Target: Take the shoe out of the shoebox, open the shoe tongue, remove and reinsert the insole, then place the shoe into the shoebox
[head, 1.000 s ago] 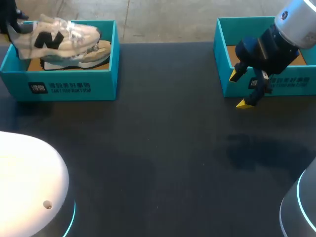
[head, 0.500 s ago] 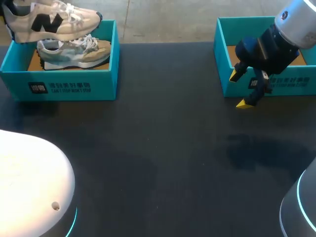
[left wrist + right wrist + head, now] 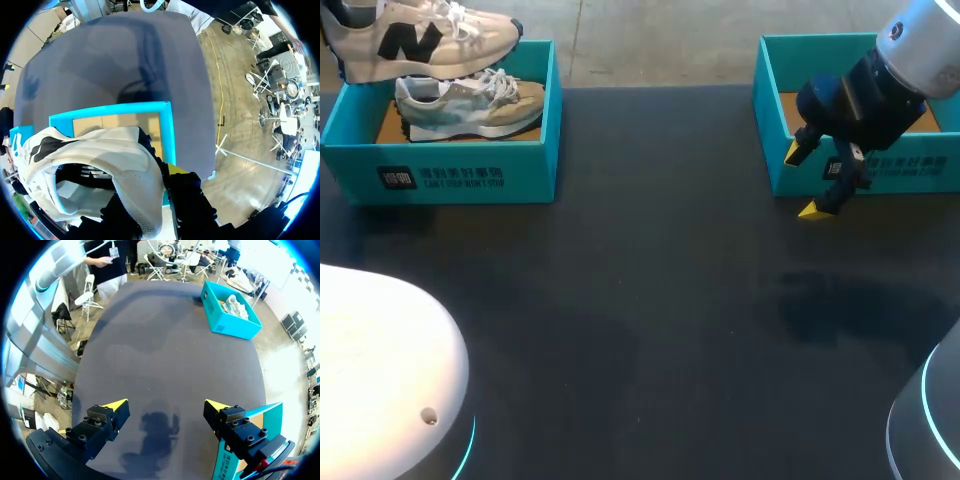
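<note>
Shoe (image 3: 420, 40) in white, a black letter on its side, hangs above the far-left shoebox (image 3: 460, 175), its sole level with the far rim and its toe pointing right. In the left wrist view the left gripper (image 3: 155, 200) has the heel wall of the shoe pinched between its two dark fingers, with the teal box and its cardboard floor below.

A second shoe (image 3: 470, 105), pale with a tan toe, sits on its sole inside that same box.

Across the dark table (image 3: 650, 300), the right gripper (image 3: 807, 181) hovers at the near-left corner of the far-right shoebox (image 3: 770, 130). Its jaws are spread wide with nothing between them. One yellow tip is level with the box wall and the other is lower, just in front of it. From the right wrist, the left box shows well ahead of the fingers.
</note>
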Available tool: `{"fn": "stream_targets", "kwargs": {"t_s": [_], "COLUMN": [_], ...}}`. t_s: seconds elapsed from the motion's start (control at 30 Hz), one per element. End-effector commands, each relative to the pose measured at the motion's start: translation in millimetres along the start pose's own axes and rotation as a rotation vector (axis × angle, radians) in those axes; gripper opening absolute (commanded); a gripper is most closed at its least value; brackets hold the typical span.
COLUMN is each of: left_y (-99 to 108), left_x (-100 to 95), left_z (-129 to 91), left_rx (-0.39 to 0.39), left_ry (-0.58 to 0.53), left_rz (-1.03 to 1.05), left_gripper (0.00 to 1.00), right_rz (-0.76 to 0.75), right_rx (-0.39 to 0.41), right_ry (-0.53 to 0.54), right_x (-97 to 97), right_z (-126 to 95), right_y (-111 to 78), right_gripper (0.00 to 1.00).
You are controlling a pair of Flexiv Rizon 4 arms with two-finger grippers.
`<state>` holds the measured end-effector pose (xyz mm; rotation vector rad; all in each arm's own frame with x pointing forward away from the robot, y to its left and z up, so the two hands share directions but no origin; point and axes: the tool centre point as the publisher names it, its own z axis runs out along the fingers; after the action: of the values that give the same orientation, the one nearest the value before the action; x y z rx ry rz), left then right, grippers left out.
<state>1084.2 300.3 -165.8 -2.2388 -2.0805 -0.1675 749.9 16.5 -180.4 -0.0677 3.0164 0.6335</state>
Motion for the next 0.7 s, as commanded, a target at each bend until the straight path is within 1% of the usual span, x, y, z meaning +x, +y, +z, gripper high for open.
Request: {"fn": "stream_targets", "kwargs": {"t_s": [0.03,0.17,0.27,0.4,0.43,0.53,0.7], "left_y": [-1,-1,-12,-33,-39,-54,-82], "left_x": [0.7,0.7,-5.7,-11.4,-12.8,-14.6,-26.9], "left_z": [-2,-2,0,-8,-10,-17,-25], "left_rx": [-0.001,-0.001,0.003,0.002,-0.013,-0.023,-0.002], "left_ry": [0.0,0.0,0.027,0.022,0.042,0.038,0.049], "left_rz": [0.001,0.001,0.028,0.053,0.045,0.02,0.002], "left_gripper": [0.0,0.0,0.0,0.0,0.0,0.0,0.0], "right_rz": [0.001,0.001,0.001,0.001,0.001,0.001,0.001], "right_rx": [0.002,0.002,0.002,0.002,0.002,0.002,0.002], "right_ry": [0.001,0.001,0.001,0.001,0.001,0.001,0.001], "right_x": [-0.7,-0.7,-0.7,-0.7,-0.7,-0.7,-0.7], "right_z": [1,1,1,1,1,1,1], "right_y": [0.5,0.5,0.5,0.5,0.5,0.5,0.5], "right_gripper": [1.0,1.0,1.0,1.0,1.0,1.0,1.0]}}
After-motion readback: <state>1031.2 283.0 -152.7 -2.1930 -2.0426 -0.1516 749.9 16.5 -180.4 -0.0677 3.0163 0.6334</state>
